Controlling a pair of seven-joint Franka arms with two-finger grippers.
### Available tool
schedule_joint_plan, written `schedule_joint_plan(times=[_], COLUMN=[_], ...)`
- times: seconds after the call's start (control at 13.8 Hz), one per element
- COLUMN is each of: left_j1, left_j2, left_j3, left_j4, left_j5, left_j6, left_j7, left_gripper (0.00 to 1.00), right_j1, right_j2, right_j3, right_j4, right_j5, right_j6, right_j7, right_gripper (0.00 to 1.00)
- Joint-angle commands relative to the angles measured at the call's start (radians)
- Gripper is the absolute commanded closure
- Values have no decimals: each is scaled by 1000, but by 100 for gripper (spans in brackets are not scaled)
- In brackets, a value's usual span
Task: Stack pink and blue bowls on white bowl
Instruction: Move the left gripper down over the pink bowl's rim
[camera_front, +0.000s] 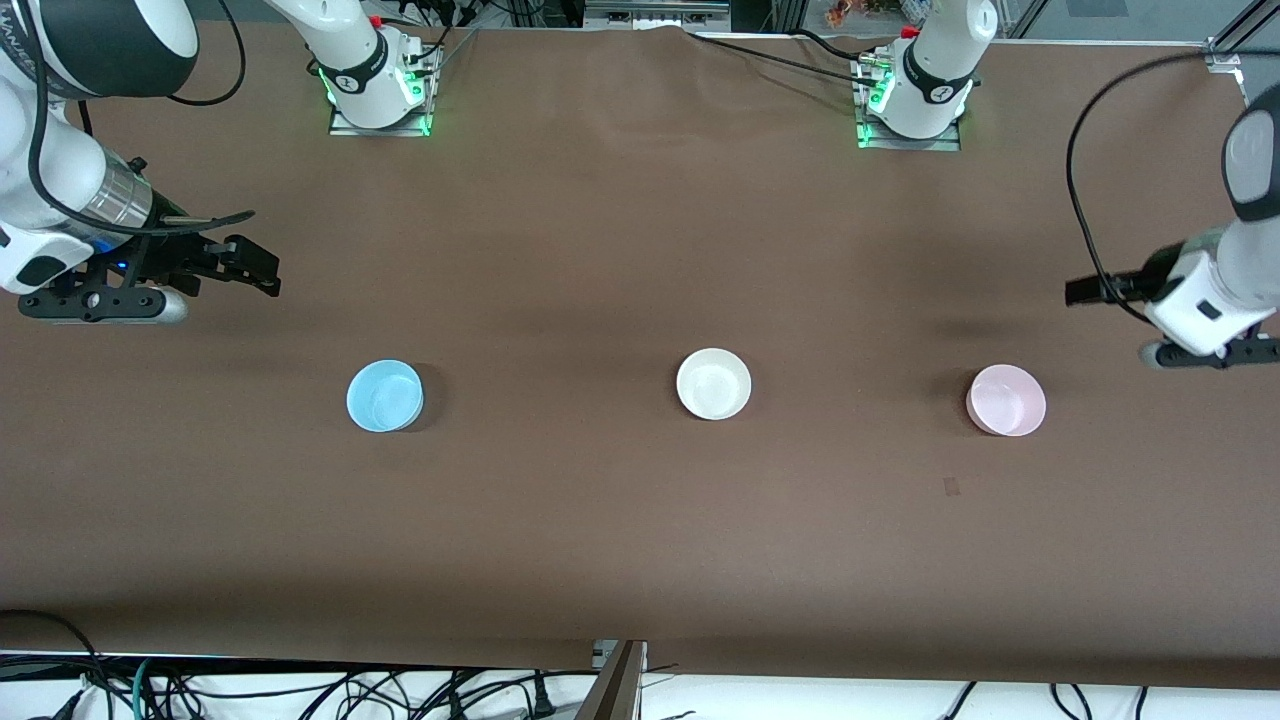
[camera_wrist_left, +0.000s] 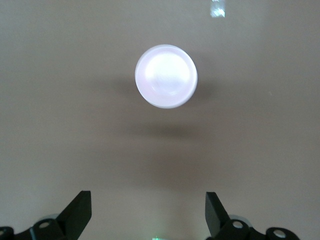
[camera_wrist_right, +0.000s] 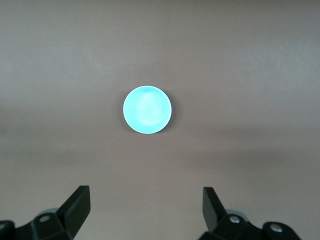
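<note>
Three small bowls stand in a row on the brown table (camera_front: 600, 250). The blue bowl (camera_front: 385, 396) is toward the right arm's end, the white bowl (camera_front: 713, 383) is in the middle, and the pink bowl (camera_front: 1006, 400) is toward the left arm's end. All stand upright, empty and well apart. My right gripper (camera_front: 100, 305) hangs open and empty over bare table at its end; its wrist view shows the blue bowl (camera_wrist_right: 147, 109) ahead of its open fingers (camera_wrist_right: 146, 196). My left gripper (camera_front: 1210, 352) hangs open and empty beside the pink bowl (camera_wrist_left: 166, 76), fingers apart (camera_wrist_left: 148, 200).
The two arm bases (camera_front: 380, 95) (camera_front: 915, 100) stand along the table edge farthest from the front camera. Cables (camera_front: 300, 690) lie below the table's near edge. A small dark mark (camera_front: 951, 486) is on the cloth, nearer to the camera than the pink bowl.
</note>
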Motion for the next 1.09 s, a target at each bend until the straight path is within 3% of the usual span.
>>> schedule_joint_plan(times=[0.0, 0.14, 0.51, 1.01], left_j1=[55, 115, 124, 103], left_j2=[107, 167, 336, 426], left_j3=[-5, -6, -5, -12], left_j4=[82, 119, 127, 38], left_j5=[16, 3, 38, 41], left_j6=[68, 106, 327, 330], left_j7=[-5, -3, -6, -5], left_gripper=[0, 0, 0, 0], right_j1=[-5, -5, -5, -5], right_j2=[2, 2, 2, 2], right_j3=[0, 0, 0, 0], right_j4=[20, 20, 20, 20], right_j5=[15, 15, 15, 17], right_j6=[-22, -22, -22, -22], right_j7=[-18, -18, -18, -18], right_gripper=[1, 1, 1, 1])
